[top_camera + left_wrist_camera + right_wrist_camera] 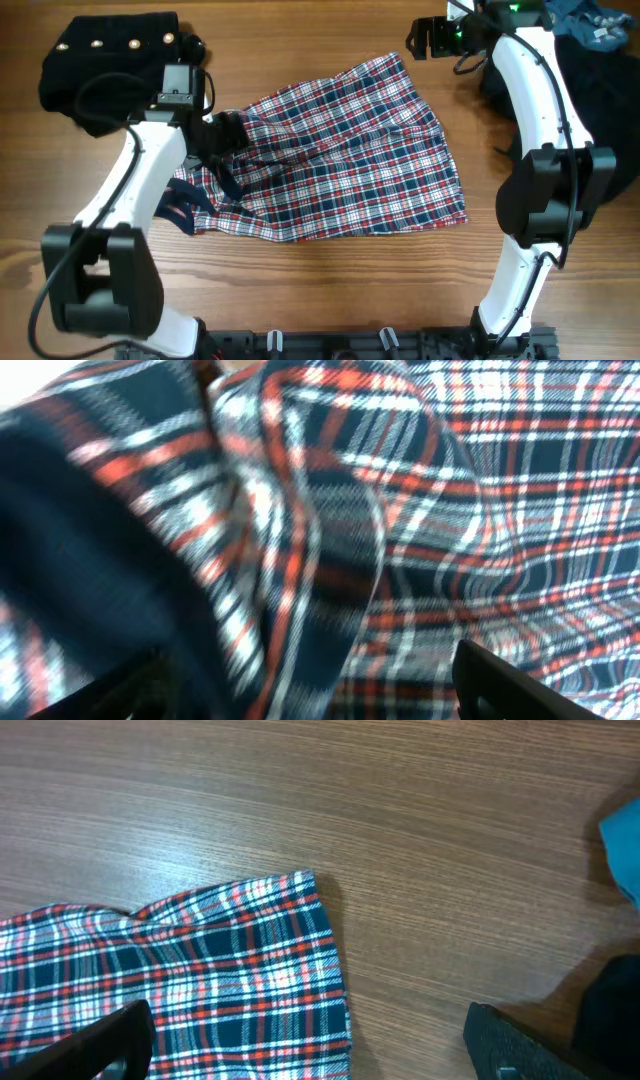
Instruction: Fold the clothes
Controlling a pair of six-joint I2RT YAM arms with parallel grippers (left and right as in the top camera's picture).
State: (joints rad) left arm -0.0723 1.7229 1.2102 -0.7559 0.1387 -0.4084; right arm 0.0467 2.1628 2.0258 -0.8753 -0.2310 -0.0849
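Plaid garment point(350, 150) lies lengthwise between the arms: left pincer point(222, 135), spread wide, sits in its bunched left edge; right pincer point(416, 42), wide and empty, hovers beside its far corner.

plaid garment point(350, 150): 1 | studded black garment point(110, 60): 1 | plain black garment point(602, 90): 1 | blue garment point(580, 15): 1

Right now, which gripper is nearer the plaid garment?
Left. The left gripper sits on the bunched left edge of the plaid garment; the right gripper is off its upper right corner, over bare table.
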